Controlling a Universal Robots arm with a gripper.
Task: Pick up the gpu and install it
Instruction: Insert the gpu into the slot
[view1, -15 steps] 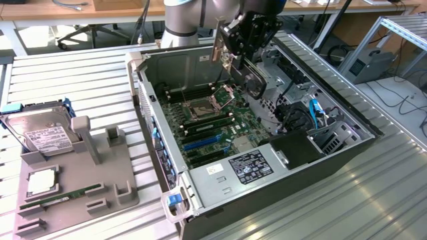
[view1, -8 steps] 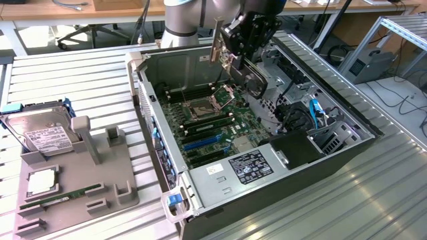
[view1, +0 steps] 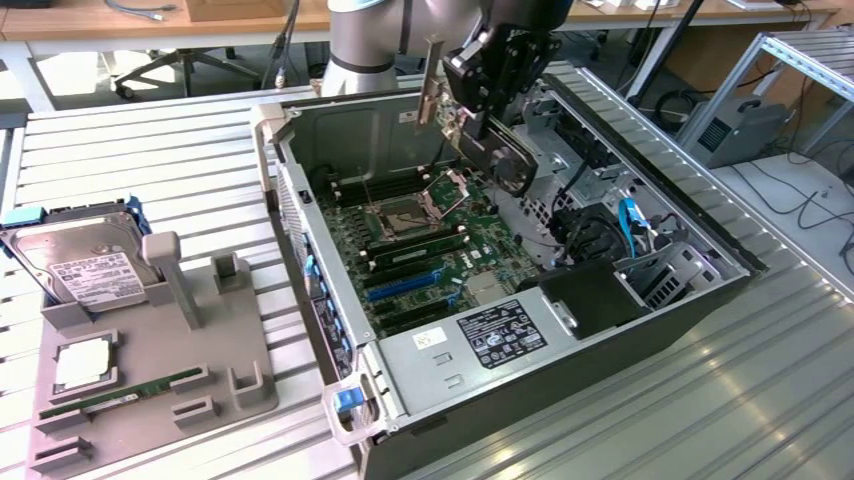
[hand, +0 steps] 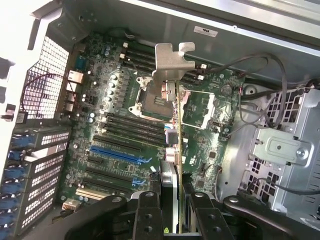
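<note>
A slatted metal table (view1: 160, 150) is standing in a workshop, with wooden desks (view1: 134, 20) running along the back. On it, one open computer case (view1: 534, 400) is lying on its side, showing its green motherboard (view1: 427, 250) and a power supply (view1: 501, 335) with a label. At the exterior view's left, one grey tray (view1: 160, 350) is sitting beside the case.

One arm (view1: 363, 40) is reaching down from the back of the table and leaning over the open case. Its wrist is tilting so that the single gripper (view1: 474, 105) is pointing down towards the motherboard. In the wrist view the gripper (hand: 175, 215) is closing narrowly on the graphics card (hand: 172, 136), one finger pressing each flat side of the board.

The graphics card (view1: 511, 158) is hanging in the air above the motherboard, inside the outline of the case and clear of the slots. It is sitting on edge, with its pale metal bracket at the end farthest from the fingers. In the exterior view the bracket is pointing towards the back wall of the case.

There is one graphics card, and it is in the gripper. The tray is carrying one hard drive (view1: 87, 265) standing tilted at its far end, one square processor (view1: 83, 362) lying flat, and one green memory stick (view1: 127, 392) lying just beside the processor.
</note>
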